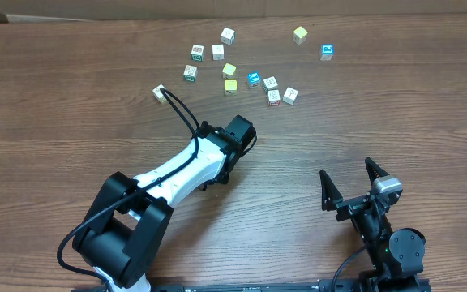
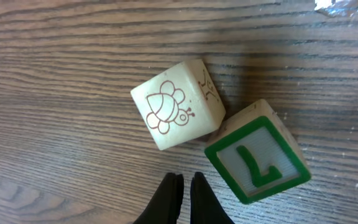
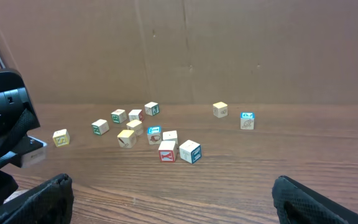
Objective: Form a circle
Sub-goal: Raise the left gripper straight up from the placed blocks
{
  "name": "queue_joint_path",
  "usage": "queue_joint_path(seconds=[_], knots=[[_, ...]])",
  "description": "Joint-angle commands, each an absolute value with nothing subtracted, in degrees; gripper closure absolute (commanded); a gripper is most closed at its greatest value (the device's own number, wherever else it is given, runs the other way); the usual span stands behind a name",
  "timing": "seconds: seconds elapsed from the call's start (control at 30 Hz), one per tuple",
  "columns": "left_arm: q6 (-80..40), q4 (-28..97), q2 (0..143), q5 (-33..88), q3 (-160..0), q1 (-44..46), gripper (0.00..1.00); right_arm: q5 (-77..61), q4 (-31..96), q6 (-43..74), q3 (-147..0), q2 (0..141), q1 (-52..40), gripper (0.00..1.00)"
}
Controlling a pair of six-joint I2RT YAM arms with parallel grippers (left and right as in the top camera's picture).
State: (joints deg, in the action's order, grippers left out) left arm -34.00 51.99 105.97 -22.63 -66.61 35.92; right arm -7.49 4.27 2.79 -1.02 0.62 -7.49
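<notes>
Left hand [image 2: 187, 178]: fingers are pressing together, gripping nothing, tips hovering over the bench [image 1: 396, 97] just short of two cubes.
Close cubes: bee cube [image 2: 176, 112] is lying just beside the green L cube [image 2: 260, 160], corners about touching; can't match them to the overhead view.
Right hand [image 1: 346, 168]: is sitting wide open, empty, near right edge, well apart from all cubes.
Cube cluster [image 1: 197, 53]: whitish printed cubes are lying far ahead near the middle in a loose group, ring not closed.
Loose cubes: yellow cube [image 1: 230, 85] and blue cube [image 1: 327, 52] are lying to its right.
</notes>
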Motion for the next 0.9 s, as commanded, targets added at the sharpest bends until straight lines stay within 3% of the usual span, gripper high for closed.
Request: queue_joint_path(seconds=[0.0,0.87], knots=[[-34.2,51.7,104.2,-24.2,-66.1,36.0,0.96,-7.4,4.0,2.5,-0.4,0.2,-7.2,0.00],[-31.3,51.3,104.2,-22.4,-65.7,36.0,0.96,-7.4,4.0,2.5,-0.4,0.2,-7.2,0.00]])
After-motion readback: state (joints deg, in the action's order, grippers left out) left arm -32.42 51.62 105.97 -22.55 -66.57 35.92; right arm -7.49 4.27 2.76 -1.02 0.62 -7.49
